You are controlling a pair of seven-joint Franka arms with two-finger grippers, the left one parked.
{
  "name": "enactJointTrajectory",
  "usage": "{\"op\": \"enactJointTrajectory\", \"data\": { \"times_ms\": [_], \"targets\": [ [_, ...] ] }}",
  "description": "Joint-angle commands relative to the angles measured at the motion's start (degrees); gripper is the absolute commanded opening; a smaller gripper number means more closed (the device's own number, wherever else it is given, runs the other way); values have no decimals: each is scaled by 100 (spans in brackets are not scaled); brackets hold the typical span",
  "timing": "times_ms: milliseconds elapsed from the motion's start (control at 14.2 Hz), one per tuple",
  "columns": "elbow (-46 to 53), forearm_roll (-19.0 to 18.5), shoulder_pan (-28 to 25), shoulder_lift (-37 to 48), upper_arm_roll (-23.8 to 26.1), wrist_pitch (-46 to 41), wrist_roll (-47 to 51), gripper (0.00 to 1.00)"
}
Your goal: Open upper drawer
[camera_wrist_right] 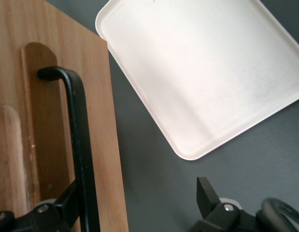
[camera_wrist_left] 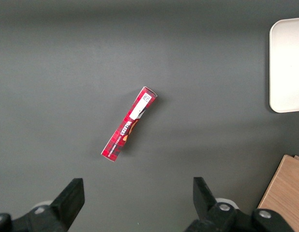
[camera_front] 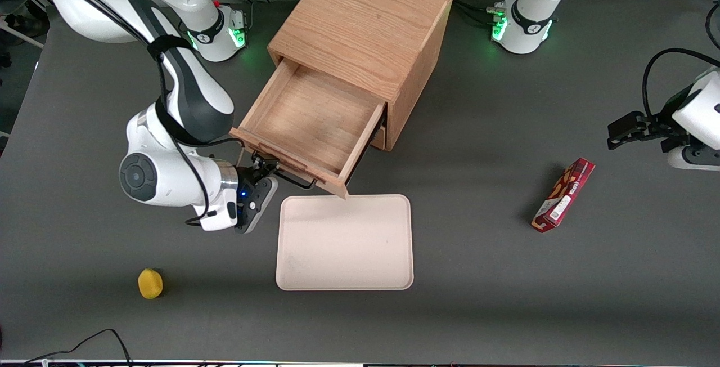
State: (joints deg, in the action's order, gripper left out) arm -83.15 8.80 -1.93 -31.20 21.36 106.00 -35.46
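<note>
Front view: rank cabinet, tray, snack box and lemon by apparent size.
1. cabinet
2. tray
3. snack box
4. lemon
Gripper sits at the upper drawer handle, open.

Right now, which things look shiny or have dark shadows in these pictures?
Front view: green lights glow on the arm bases, the lemon and snack box throw soft shadows on the table, and the pincer sits at the upper drawer handle. Right wrist view: the tray glares nearly white, and the handle looks soft-edged up close.
</note>
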Motion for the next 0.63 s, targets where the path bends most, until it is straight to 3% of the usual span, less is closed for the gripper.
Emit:
{"op": "enactJointTrajectory", "data": {
  "times_ms": [0, 561],
  "targets": [
    [474, -124, -35, -237, -184, -238, -346, 100],
    [1581, -72, -44, -229, -246, -1581, -339, 100]
  ]
}}
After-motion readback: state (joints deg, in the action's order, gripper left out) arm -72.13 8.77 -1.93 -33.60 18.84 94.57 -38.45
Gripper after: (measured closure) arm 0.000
